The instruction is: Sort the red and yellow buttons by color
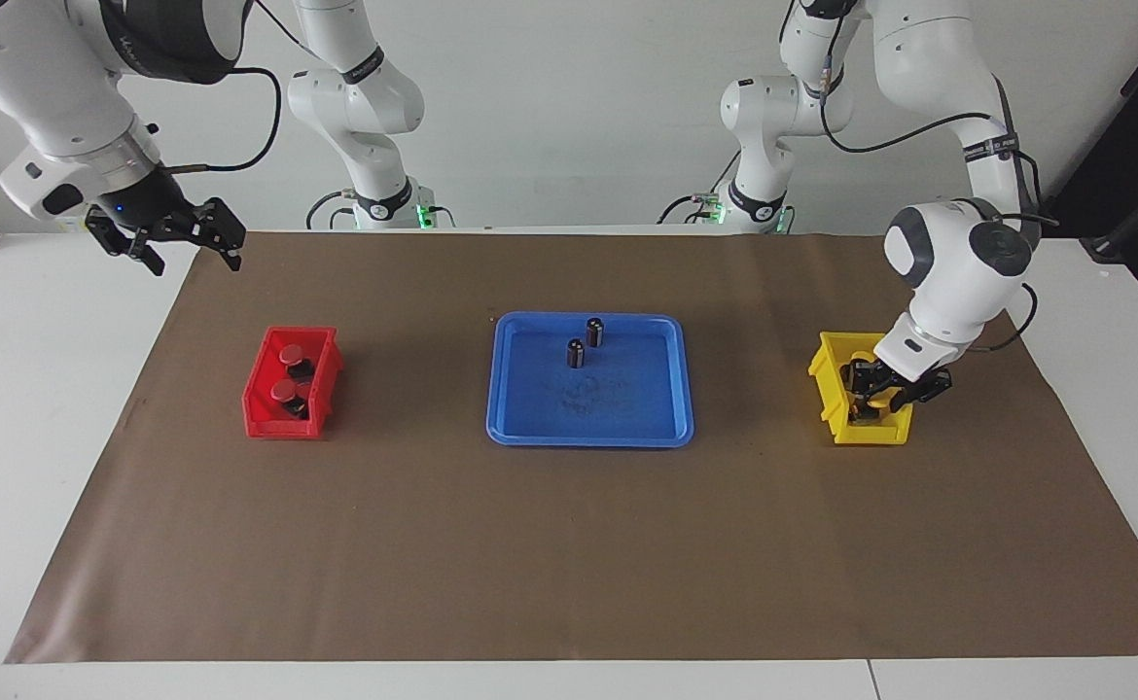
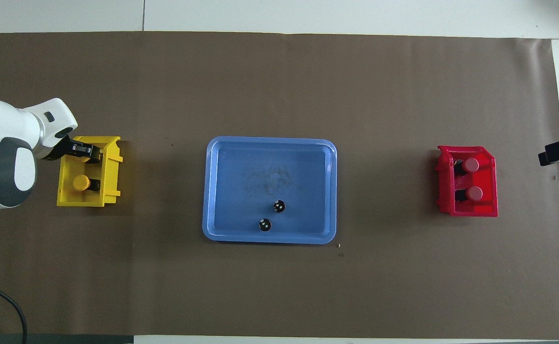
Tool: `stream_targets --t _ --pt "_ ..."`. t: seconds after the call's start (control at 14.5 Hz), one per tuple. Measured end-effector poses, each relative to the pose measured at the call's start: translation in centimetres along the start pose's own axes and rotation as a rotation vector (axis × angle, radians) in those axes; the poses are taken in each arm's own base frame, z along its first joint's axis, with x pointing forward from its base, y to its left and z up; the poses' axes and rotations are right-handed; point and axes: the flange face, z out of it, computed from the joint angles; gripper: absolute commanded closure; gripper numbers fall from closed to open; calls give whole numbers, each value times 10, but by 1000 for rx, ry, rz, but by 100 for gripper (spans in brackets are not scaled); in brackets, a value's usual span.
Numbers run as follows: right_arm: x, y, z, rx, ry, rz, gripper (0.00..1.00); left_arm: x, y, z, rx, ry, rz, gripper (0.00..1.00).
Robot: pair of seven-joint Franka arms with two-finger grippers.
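Left claw (image 1: 882, 387) low inside yellow bin (image 2: 112, 172), directly over second yellow button (image 2: 86, 158); cannot tell if button is released. Coming move: straight up. Other yellow button (image 2: 81, 182) beside. Red buttons (image 2: 470, 165) in red bin (image 2: 492, 210). Right claw (image 1: 175, 233) waits, spread wide.

You are looking at a matt brown paper sheet (image 1: 569, 544) covering a smooth white table (image 1: 34, 389). A glossy blue plastic tray (image 1: 501, 389), a red plastic bin (image 1: 258, 413) and a yellow plastic bin (image 1: 827, 374) are catching light.
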Motion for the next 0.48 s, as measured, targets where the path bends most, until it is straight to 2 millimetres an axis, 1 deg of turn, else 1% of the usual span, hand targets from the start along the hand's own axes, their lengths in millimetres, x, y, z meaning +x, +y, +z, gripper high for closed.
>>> stream_targets --t 0.07,0.14,0.28,0.41,0.48 --pt "0 0 -1 0 1 -1 0 3 -1 -8 -1 -2 0 3" --pt "0 -1 -1 -1 2 -1 0 7 -2 -22 -4 -11 1 0" --pt "0 -1 -2 -1 3 -1 0 19 -3 -63 -8 -20 5 0" --pt "0 -1 -2 -1 4 -1 0 27 -3 -111 -17 -17 -6 0" --pt "0 -1 -2 -1 5 -1 0 29 -2 -134 -32 -5 -47 0"
